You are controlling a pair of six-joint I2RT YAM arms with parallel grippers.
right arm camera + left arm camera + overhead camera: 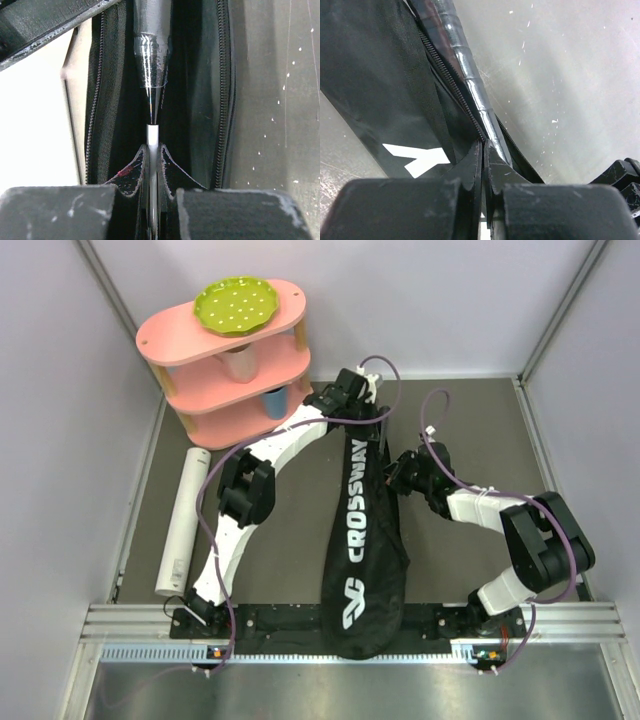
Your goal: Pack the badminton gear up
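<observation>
Left gripper (483, 150): clenched on bag (380, 75) zipper edge;
Right gripper (153, 155): grasped racket (151, 75) shaft inside open bag

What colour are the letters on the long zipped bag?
White, on the black bag; best in top view.

- bag (365, 540): black, white "CROSSWAY" lettering
- racket (151, 65): silver shaft, glossy black handle
- tube (180, 525): white
- shelf (165, 335): pink, tan posts
- plate (234, 305): green, white dots
- table (500, 440): dark grey
</observation>
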